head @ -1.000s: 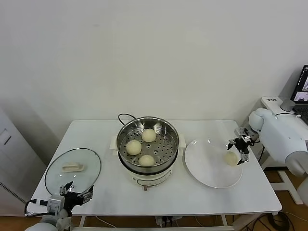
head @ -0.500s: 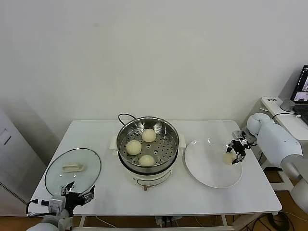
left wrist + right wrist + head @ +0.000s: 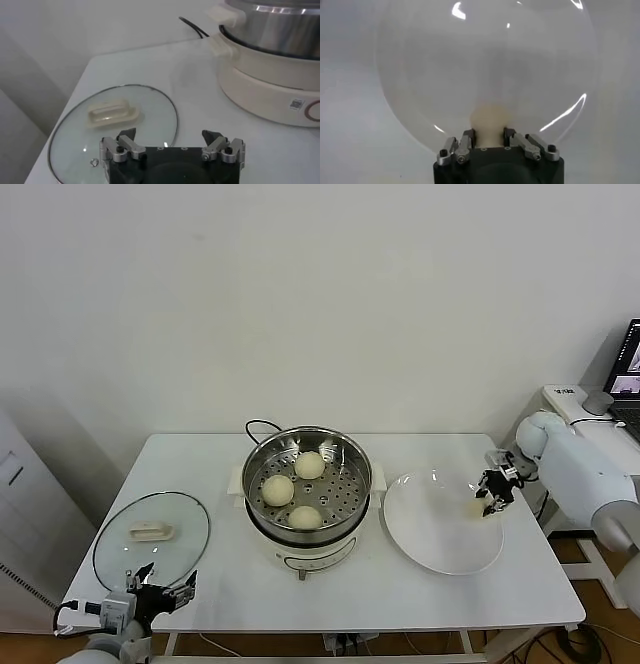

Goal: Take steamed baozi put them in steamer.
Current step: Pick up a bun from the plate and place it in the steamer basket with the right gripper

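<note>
Right gripper [image 3: 492, 492] at the right of the frame, clenched on a bun [image 3: 490, 121] pinched between its fingers [image 3: 466, 141] over the right rim of the white plate [image 3: 420, 529]. Three more buns [image 3: 278, 489] lying in the steamer [image 3: 306, 446] at centre. Left gripper [image 3: 172, 146] parked lower left, jaws spread, beside the glass lid [image 3: 115, 552]

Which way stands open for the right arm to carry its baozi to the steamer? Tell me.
Probably straight over: the right gripper is shut on the last baozi, the steamer has no lid, and its tray has a free spot.
</note>
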